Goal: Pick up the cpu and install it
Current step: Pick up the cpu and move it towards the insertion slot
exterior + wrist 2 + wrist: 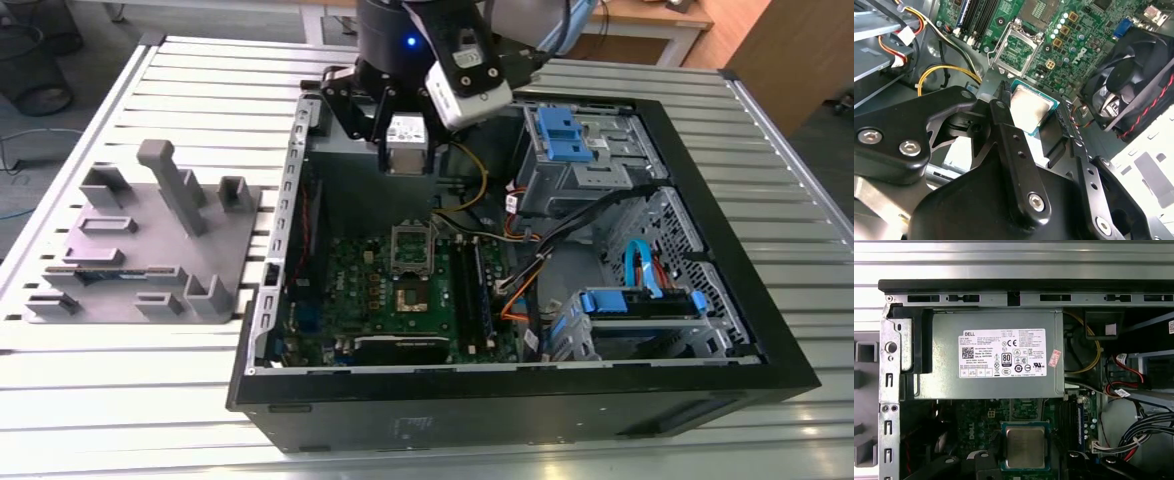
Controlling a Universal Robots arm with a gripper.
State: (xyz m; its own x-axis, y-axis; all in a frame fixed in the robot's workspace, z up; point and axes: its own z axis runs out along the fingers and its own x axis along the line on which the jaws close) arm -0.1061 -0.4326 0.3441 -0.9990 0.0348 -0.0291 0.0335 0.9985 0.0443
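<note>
**Inspector:** Item and condition?
**Assistant:** The cpu: small flat square, shiny silver-grey metal top, thin green border (top face turned to the cameras in both wrist views).
**Inspector:** Position?
**Assistant:** Upper middle of the exterior view, off the surface, clamped at opposite edges by the gripper.

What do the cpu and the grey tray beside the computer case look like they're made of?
The cpu: likely a metal lid, silver-grey with a soft sheen, on a green-edged base. The grey tray: probably plastic, matte, one even grey with moulded blocks.
</note>
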